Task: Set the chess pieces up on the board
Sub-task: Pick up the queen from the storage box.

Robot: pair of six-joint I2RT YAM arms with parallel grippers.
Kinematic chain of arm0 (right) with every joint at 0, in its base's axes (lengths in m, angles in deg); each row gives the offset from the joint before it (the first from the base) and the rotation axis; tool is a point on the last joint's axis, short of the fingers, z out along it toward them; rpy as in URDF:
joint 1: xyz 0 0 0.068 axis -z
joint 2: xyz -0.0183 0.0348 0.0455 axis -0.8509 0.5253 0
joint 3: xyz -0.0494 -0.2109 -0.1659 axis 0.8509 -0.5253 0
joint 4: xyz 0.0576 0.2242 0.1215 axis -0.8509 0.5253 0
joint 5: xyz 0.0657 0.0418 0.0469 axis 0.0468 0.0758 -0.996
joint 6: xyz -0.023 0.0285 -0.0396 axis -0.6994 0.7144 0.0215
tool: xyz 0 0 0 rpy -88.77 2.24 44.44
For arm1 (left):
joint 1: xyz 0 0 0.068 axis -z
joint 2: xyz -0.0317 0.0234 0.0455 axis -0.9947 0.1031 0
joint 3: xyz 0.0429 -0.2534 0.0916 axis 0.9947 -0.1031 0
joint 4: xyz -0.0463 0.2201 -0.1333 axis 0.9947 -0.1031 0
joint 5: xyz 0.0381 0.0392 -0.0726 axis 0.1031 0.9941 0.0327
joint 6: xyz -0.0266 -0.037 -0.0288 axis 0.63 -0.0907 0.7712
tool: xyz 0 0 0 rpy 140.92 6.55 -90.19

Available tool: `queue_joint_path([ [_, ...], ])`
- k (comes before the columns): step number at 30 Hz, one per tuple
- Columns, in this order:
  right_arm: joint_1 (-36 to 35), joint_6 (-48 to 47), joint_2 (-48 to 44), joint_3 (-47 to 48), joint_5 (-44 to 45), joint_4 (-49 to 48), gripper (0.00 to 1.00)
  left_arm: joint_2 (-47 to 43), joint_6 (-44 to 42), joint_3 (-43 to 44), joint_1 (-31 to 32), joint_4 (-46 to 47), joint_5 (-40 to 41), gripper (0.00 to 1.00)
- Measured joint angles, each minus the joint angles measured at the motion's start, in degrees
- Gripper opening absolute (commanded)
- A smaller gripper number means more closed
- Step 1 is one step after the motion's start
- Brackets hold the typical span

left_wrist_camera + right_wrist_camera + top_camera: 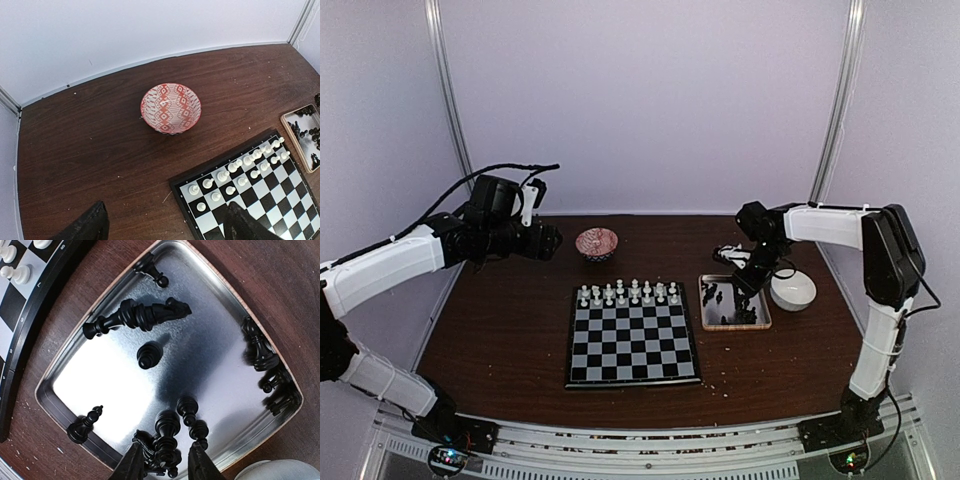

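The board (632, 372) lies mid-table with white chess pieces (628, 292) in two rows along its far edge, also seen in the left wrist view (240, 167). Black chess pieces (135, 315) lie and stand in the metal tray (115, 385) to the right of the board. My right gripper (165, 462) is down in the tray (712, 303), its fingers narrowly flanking a cluster of black pieces (167, 437). The left finger touches the cluster, while a sliver of tray shows by the right finger. My left gripper (167, 227) hangs open and empty above the table, left of the board (260, 200).
A red patterned bowl (597, 243) sits behind the board, empty in the left wrist view (171, 107). A white bowl (792, 290) stands just right of the tray. Pale crumbs dot the brown table near the board. White walls enclose the back and sides.
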Motion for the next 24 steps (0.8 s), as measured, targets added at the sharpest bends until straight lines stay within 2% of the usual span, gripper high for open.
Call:
queue_joint_path([
  [16, 0.57, 0.70, 1.60, 0.00, -0.66, 0.55, 0.06, 0.11, 0.00, 0.00, 0.00, -0.02, -0.20, 0.80],
  [24, 0.59, 1.14, -2.05, 0.00, -1.07, 1.64, 0.02, 0.33, 0.00, 0.00, -0.09, -0.02, -0.20, 0.80],
])
